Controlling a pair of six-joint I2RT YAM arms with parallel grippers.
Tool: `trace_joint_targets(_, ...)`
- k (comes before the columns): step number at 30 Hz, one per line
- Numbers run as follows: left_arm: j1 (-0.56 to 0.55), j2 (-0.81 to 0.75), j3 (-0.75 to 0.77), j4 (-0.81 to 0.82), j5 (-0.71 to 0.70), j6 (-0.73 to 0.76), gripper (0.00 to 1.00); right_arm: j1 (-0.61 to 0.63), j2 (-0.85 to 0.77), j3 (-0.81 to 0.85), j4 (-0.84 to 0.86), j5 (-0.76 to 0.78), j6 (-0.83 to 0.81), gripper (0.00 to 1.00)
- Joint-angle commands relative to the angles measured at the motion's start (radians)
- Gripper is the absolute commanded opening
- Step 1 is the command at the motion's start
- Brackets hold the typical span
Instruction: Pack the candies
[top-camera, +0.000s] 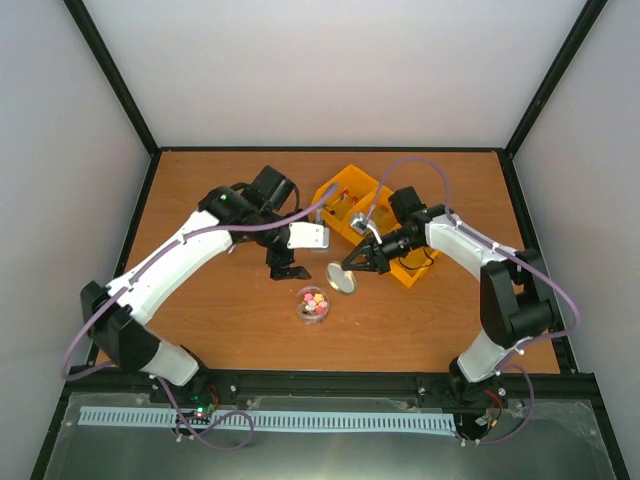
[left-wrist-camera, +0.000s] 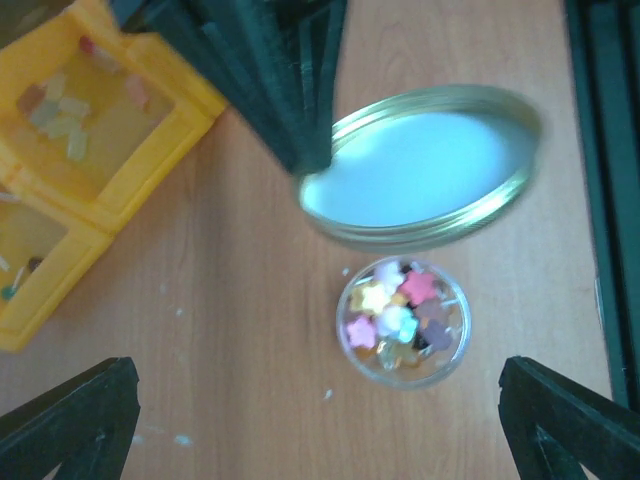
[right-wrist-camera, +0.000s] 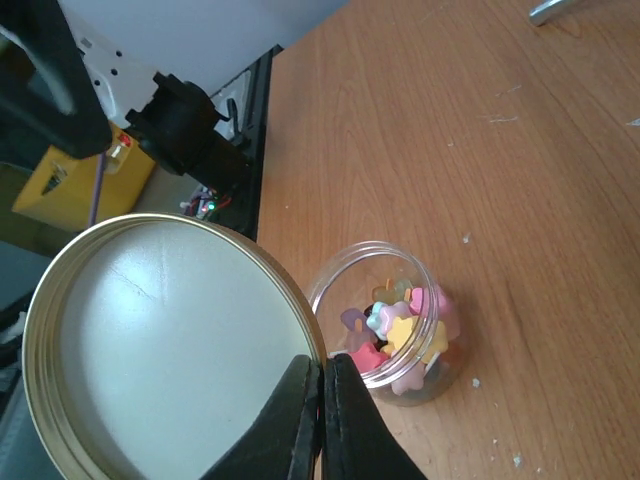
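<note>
Left wrist view: the yellow bin (left-wrist-camera: 120, 195) runs off the left edge, the small parts in it mere blurs. Right wrist view: the lid (right-wrist-camera: 170, 350) runs off the lower left, the right hand (right-wrist-camera: 322, 365) covers part of the jar (right-wrist-camera: 372, 247), and a metal piece (right-wrist-camera: 555, 10) at the upper right is cut off. From above, the jar's candies are too small to separate.
</note>
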Motion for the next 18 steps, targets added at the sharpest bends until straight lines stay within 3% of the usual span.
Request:
trace_joint_targets(1,-0.002,-0.178,-0.164,0.208,0.193,0.047,1.00,-0.020,0.076,0.051,-0.111,-0.141,-0.097,0.03)
trace_joint_targets(7,-0.011,-0.176,-0.257,0.383,0.308,0.103,0.94,-0.020,0.191,0.150,-0.305,-0.230,-0.237,0.03)
trace_joint_targets(14,-0.030,-0.142,-0.271,0.342,0.355,0.256,0.86,-0.015,0.219,0.170,-0.362,-0.257,-0.272,0.03)
trace_joint_targets(18,-0.057,-0.127,-0.288,0.365,0.351,0.262,0.81,-0.001,0.223,0.169,-0.379,-0.262,-0.280,0.03)
